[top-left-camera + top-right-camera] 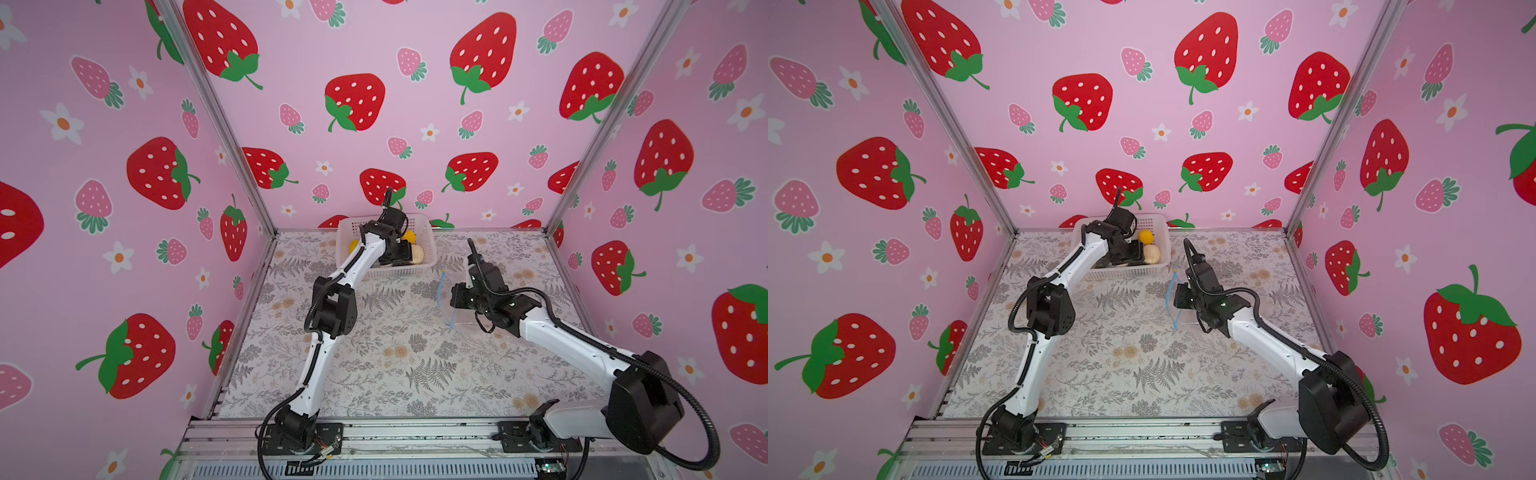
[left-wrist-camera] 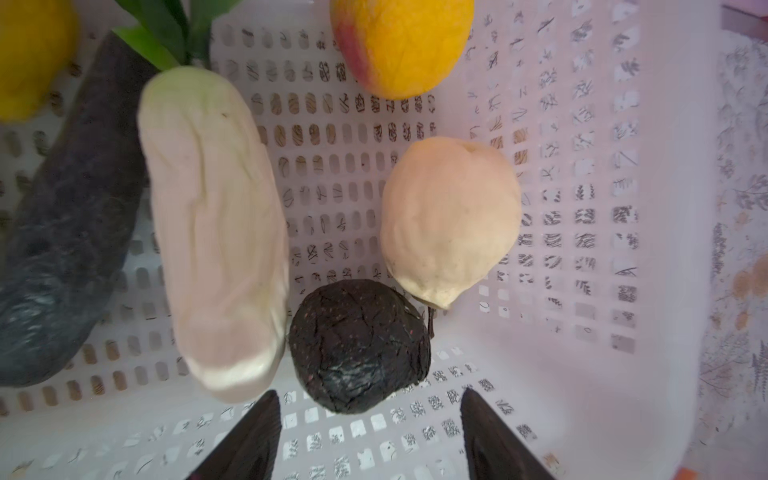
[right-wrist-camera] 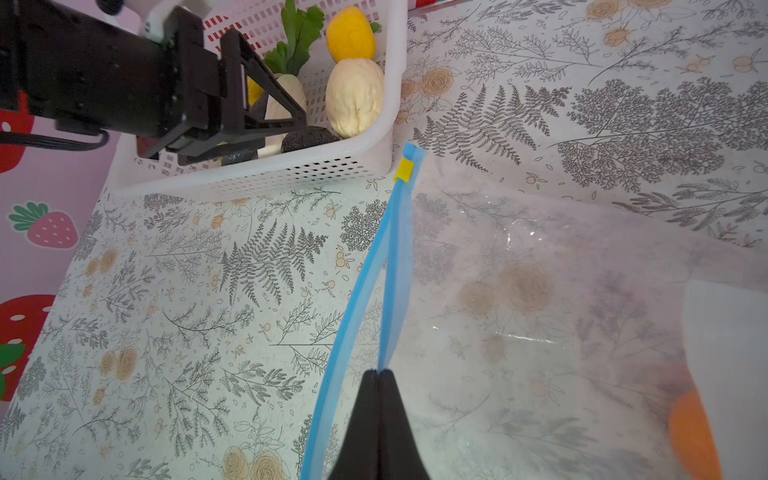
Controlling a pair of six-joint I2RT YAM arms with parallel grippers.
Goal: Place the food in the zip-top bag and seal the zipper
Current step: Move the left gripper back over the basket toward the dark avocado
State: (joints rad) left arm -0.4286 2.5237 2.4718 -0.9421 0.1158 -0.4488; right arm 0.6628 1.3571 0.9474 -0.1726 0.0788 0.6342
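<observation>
Left gripper (image 2: 369, 409): down inside the white mesh basket (image 2: 582, 374), jaws spread wide, nothing between the pads.
Dark ball (image 2: 357, 345): right ahead of the open jaws, centred on the gap, not touched.
White radish (image 2: 216, 232): just ahead of one fingertip (image 2: 253, 436), lying lengthwise away from the jaws and touching the dark ball's side, green leaves at its far end.
Beige ball (image 2: 449, 220): beyond the dark ball, toward the other finger's side, its pointed end close to the dark ball.
Orange fruit (image 2: 399, 45): farthest ahead of the jaws, past the beige ball.
Long dark piece (image 2: 70, 232): outside the jaw line, beside the radish, with a yellow piece (image 2: 29, 54) beyond it.
Right gripper (image 3: 379, 376): jaws pressed together, pinching one lip of the blue zipper (image 3: 365, 282).
Zipper lips: parted ahead of the pinch; the free lip bows away to one side and runs on past the fingers.
Slider (image 3: 404, 169): yellow, at the strip's far end from the pinch, just beside the basket's corner.
Zip-top bag (image 3: 540, 291): clear, its mouth held up off the floral table cover (image 3: 208, 332), spreading off to one side of the closed jaws.
Inside the bag: an orange piece (image 3: 692, 436) by the white label (image 3: 727, 332), well off to the side of the pinch.
Both top views: left gripper (image 1: 395, 257) over the basket, right gripper (image 1: 1177, 297) at the blue strip.
</observation>
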